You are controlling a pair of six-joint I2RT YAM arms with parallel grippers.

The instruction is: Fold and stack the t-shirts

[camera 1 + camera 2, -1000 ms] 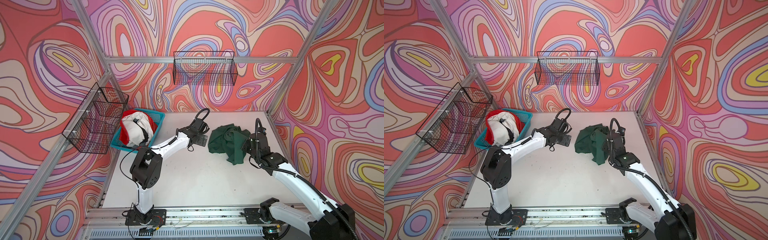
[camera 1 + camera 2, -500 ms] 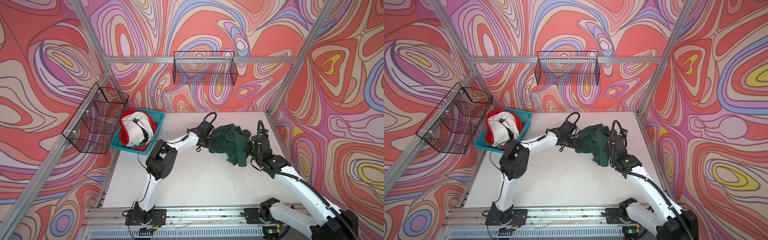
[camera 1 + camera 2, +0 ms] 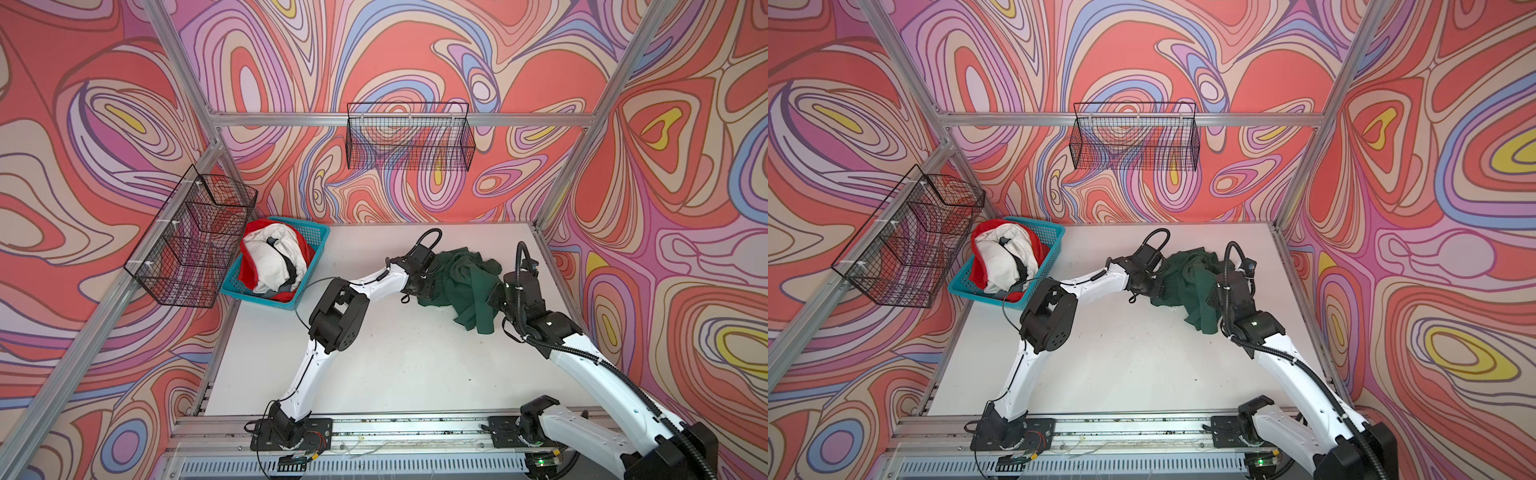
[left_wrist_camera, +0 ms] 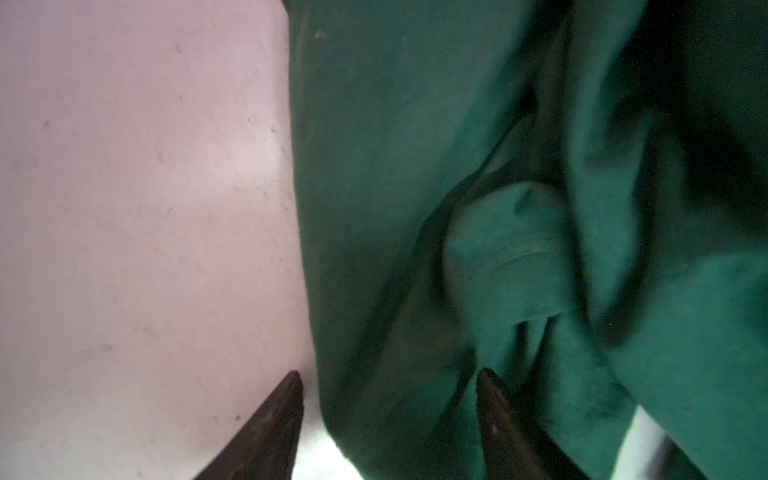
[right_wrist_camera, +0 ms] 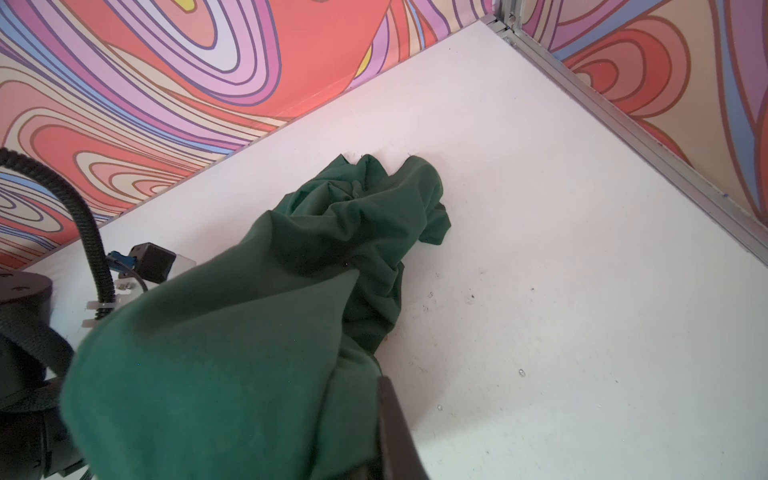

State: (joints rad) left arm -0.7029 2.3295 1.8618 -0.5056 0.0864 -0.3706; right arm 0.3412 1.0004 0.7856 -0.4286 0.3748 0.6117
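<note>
Under green shirt (image 5: 232, 365), right gripper (image 5: 388, 399) mostly hidden, left gripper (image 4: 386, 376) straddling its edge

Bright even light, left wrist view blurred

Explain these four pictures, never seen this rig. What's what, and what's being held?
Two white robot arms stand at the front of a white table. Both top views look down on the whole scene; each wrist view comes from a camera on one arm. A crumpled dark green t-shirt lies on the table; more t-shirts fill a blue basket. The right hand is shut on the green cloth, which drapes over it. The left hand is open astride the shirt's edge.
</note>
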